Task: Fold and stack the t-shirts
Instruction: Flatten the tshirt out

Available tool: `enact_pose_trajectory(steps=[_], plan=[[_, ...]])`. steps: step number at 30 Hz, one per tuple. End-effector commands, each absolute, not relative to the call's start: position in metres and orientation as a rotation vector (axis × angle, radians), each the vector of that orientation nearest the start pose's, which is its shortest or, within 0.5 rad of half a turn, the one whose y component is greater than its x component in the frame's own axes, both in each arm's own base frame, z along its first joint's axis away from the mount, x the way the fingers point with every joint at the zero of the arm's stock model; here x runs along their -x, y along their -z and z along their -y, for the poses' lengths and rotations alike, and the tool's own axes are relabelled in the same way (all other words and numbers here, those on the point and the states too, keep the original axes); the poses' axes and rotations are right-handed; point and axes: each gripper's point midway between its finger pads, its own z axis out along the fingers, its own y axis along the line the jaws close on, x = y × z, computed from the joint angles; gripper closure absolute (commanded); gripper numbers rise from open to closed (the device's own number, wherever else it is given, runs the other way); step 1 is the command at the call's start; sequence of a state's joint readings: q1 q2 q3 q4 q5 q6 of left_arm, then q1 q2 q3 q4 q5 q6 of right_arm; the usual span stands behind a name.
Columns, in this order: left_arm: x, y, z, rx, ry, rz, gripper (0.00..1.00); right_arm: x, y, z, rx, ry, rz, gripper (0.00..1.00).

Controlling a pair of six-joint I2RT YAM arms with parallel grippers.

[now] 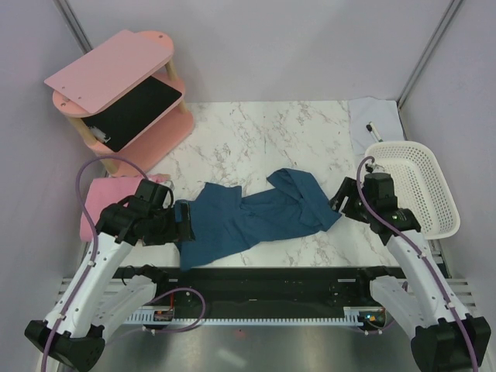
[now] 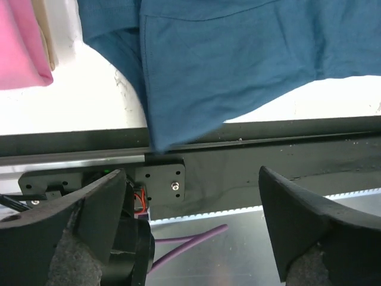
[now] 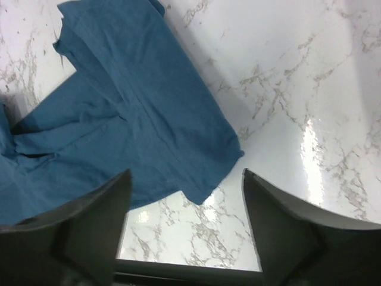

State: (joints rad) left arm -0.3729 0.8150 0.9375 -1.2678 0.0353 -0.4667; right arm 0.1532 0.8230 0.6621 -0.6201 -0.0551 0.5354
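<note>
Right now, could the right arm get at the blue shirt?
Probably yes: its open claw is right beside the blue shirt's near edge, with nothing in between.

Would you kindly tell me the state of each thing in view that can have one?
teal t-shirt: unfolded, rumpled, near edge hanging over the front of the table.
pink t-shirt: folded, lying at the table's left.
left gripper: open, empty.
right gripper: open, empty.
white basket: upright, empty.
</note>
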Motion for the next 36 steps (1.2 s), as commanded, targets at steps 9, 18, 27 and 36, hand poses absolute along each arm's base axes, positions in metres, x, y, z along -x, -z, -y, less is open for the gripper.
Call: enact_pose_trajectory(steps=[9, 18, 27, 36], plan=[[-0.186, -0.18, 0.1, 0.033, 0.357, -2.582, 0.0, -0.315, -0.121, -0.135, -0.007, -0.358, -2.379, 0.02], [-0.273, -0.148, 0.123, -0.065, 0.241, -2.661, 0.02, -0.373, -0.075, -0.179, 0.096, -0.232, -2.464, 0.07], [-0.337, -0.107, 0.134, -0.124, 0.104, -2.735, 0.0, -0.411, -0.039, -0.175, 0.057, -0.02, -2.486, 0.34], [-0.36, -0.074, 0.15, -0.164, 0.128, -2.794, 0.0, -0.43, -0.12, -0.106, -0.234, 0.125, -2.247, 1.0]])
